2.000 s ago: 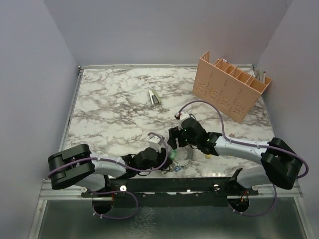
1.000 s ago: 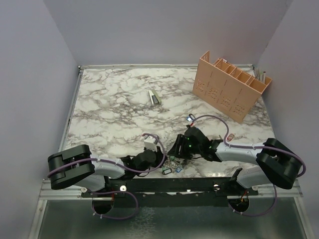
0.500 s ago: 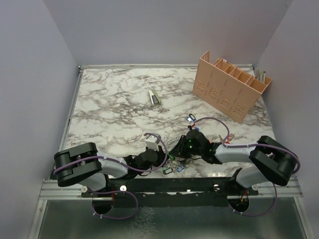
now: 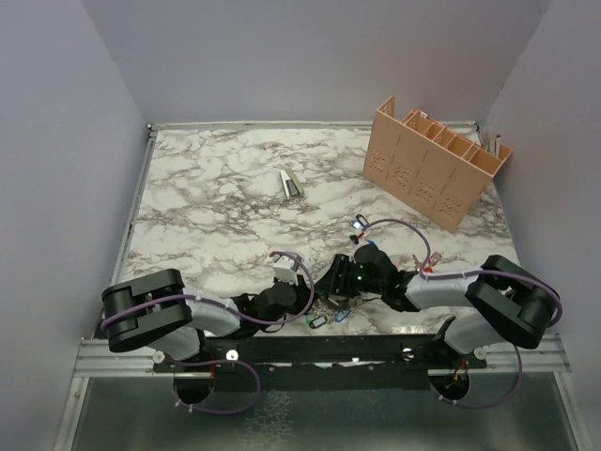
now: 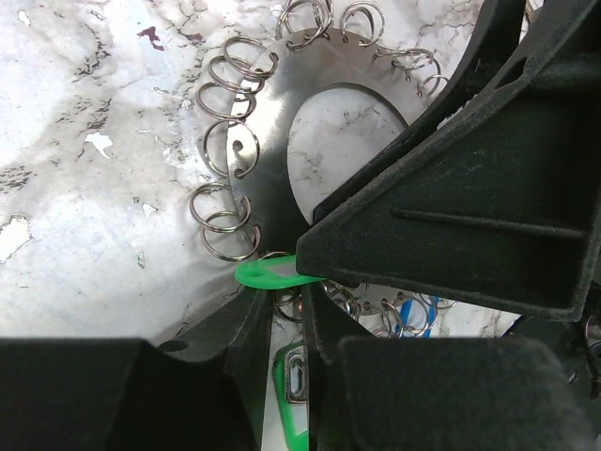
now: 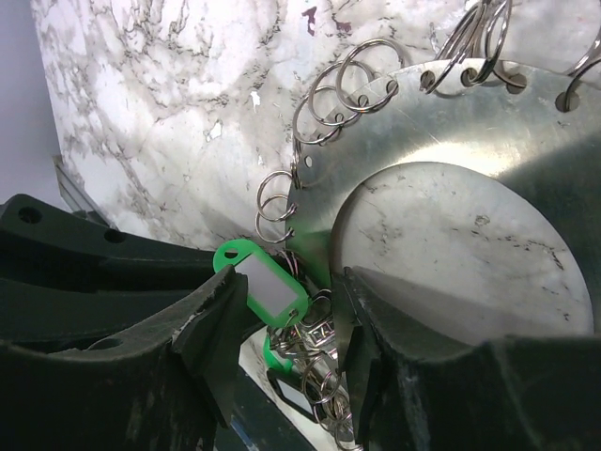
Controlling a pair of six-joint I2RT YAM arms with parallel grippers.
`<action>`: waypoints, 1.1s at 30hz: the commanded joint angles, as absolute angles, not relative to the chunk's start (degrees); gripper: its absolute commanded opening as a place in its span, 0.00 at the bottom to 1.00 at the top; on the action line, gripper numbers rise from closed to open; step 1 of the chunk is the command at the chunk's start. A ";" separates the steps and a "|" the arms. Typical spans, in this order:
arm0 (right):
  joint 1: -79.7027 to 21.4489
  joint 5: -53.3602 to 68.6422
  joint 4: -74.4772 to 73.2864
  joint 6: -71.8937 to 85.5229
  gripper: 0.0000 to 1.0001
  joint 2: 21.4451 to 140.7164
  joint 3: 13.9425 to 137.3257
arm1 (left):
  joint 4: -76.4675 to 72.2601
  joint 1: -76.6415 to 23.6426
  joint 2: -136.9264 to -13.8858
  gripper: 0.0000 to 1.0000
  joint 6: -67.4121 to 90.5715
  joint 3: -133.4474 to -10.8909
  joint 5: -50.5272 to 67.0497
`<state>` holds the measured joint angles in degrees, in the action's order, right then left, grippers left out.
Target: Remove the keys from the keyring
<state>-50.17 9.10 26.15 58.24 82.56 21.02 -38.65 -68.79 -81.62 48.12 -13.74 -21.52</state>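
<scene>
The keyring (image 5: 268, 160) is a flat grey metal ring lying on the marble, its rim hung with small split rings; it also shows in the right wrist view (image 6: 441, 122). A green key (image 5: 268, 274) lies at its edge. My left gripper (image 5: 286, 305) is closed to a narrow slit just short of that key; small rings and a second green key (image 5: 293, 385) show through the slit. My right gripper (image 6: 291, 301) is open, straddling the ring's band and the green key (image 6: 268, 289). From above, both grippers (image 4: 310, 301) (image 4: 331, 289) meet over the bunch of keys (image 4: 321, 319).
One blue key (image 4: 358, 223) lies with other keys behind the right arm, and a small reddish item (image 4: 433, 259) lies by its forearm. An orange slotted organiser (image 4: 437, 160) stands at the back right. A small stapler-like object (image 4: 291, 183) lies mid-table. The near table edge is just beyond the keys.
Since two seconds ago the right gripper has come down and nearer with the keyring, and a blue key now lies behind it. In the last half second the arms barely moved.
</scene>
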 commanded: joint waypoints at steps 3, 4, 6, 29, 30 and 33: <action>-50.52 12.58 26.73 54.26 0.50 85.00 19.97 | -39.46 -68.78 -82.17 0.22 49.02 -13.94 -23.98; -50.49 12.64 27.06 54.17 0.50 85.09 19.92 | -39.46 -68.76 -82.22 0.23 49.01 -14.00 -24.14; -50.53 12.93 27.66 53.84 0.49 85.18 19.87 | -39.48 -68.77 -81.93 0.25 49.04 -13.87 -24.68; -49.57 17.34 34.47 46.14 0.50 86.92 20.64 | -39.46 -67.33 -80.45 0.28 53.56 -9.57 -30.63; -49.53 17.05 34.45 45.88 0.50 87.47 20.98 | -39.46 -67.40 -80.45 0.28 53.39 -9.64 -30.55; -49.57 15.88 33.28 45.73 0.51 88.69 22.21 | -39.48 -67.39 -80.66 0.29 53.02 -9.83 -30.33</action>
